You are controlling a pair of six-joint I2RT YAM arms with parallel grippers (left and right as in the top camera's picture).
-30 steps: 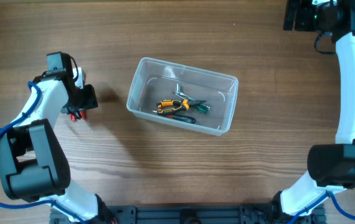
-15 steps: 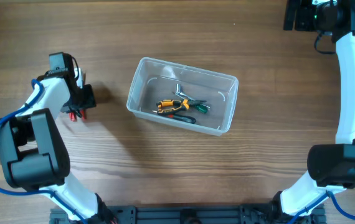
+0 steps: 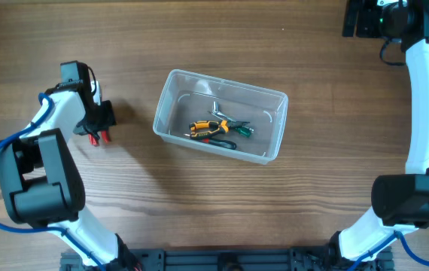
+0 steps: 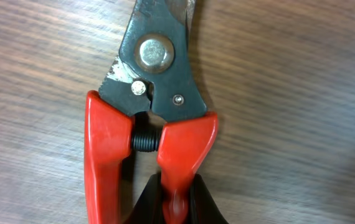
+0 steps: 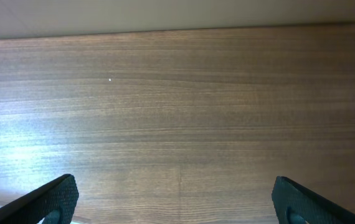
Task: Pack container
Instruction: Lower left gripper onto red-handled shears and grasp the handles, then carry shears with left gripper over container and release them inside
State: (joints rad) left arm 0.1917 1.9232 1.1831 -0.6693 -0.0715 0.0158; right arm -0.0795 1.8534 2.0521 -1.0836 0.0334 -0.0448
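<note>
Three tools already lie in the container: orange-handled pliers, a green-handled pair and a red-and-black-handled one. The tub sits mid-bench, well apart from both arms. You're on the pick-up of a fourth tool. The red-handled cutters lie flat on the bench to the tub's left. Your left hand is low over them, fingers drawn in narrowly round one red grip, with the other grip free beside it. Next, I'd judge, you need to lift clear of the wood, carry across over the rim and release above the pliers. Expect the cutters to swing from that one-sided hold. Your right hand is spread wide and empty, parked at the far corner.
</note>
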